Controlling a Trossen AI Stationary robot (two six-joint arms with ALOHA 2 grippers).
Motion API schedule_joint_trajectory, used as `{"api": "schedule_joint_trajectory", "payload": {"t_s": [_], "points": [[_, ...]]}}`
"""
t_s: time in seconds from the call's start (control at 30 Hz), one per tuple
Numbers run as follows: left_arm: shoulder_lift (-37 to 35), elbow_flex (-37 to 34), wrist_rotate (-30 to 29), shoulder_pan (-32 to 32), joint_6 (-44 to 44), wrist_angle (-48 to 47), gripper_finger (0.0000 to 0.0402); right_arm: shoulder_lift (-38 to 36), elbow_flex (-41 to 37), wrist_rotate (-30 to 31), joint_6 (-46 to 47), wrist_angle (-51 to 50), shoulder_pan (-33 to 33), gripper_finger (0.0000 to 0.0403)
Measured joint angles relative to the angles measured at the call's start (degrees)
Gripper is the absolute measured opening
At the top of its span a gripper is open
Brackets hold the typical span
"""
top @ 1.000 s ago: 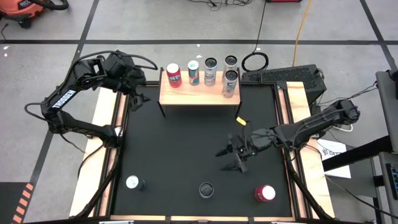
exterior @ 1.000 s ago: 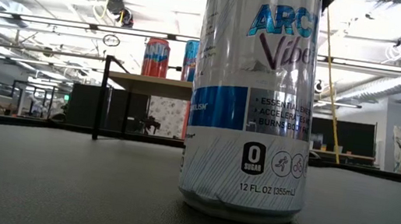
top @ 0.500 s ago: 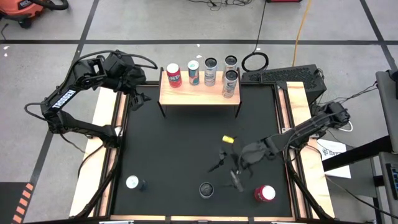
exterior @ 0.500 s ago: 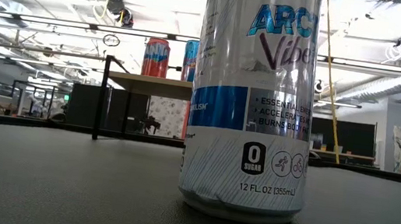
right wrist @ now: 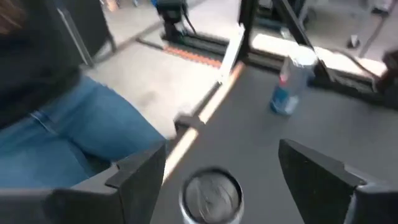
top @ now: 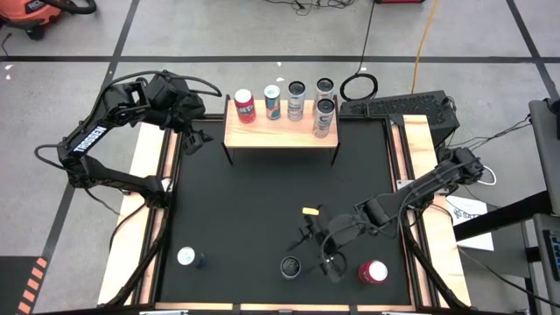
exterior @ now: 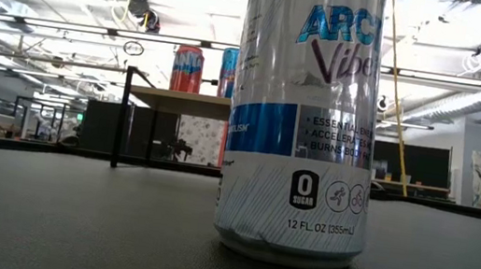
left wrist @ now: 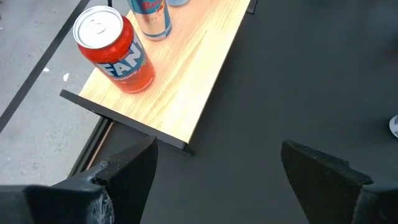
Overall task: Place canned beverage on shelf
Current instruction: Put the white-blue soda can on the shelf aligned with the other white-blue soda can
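While the left tool (top: 197, 138) waits open beside the shelf (top: 280, 133), the right tool (top: 317, 254) hovers open, empty, by the dark-topped can (top: 290, 267).

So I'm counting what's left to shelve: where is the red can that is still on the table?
In the high view the red can stands near the table's front edge on the right, just right of the open right gripper and the dark-topped can.

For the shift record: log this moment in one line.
right gripper: open, beside dark-topped silver can | left gripper: open, waiting by light-wood shelf | shelf: five cans
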Motion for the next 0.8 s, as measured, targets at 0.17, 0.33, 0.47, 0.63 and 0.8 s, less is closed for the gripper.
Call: {"api": "schedule_joint_trajectory", "payload": {"t_s": [0.17,0.33,0.47,0.63,0.8], "points": [[0.0,0.0,0.0,0.0,0.0,0.0,0.0338,1.1,0.0,1.6,0.0,-1.4,0.2,0.0290],[0.0,0.0,0.0,0.0,0.2,0.0,0.0338,3.8,0.0,1.4,-0.1,-1.9,0.3,0.0290],[0.0,0.0,0.0,0.0,0.2,0.0,0.0338,5.9,-0.1,1.2,0.1,-2.0,0.3,0.0290],[0.0,0.0,0.0,0.0,0.3,0.0,0.0338,7.8,-0.1,1.0,2.6,-2.0,0.4,0.0290],[0.0,0.0,0.0,0.0,0.3,0.0,0.0338,8.6,-0.1,-1.8,5.9,-2.0,0.4,0.0290]]}}
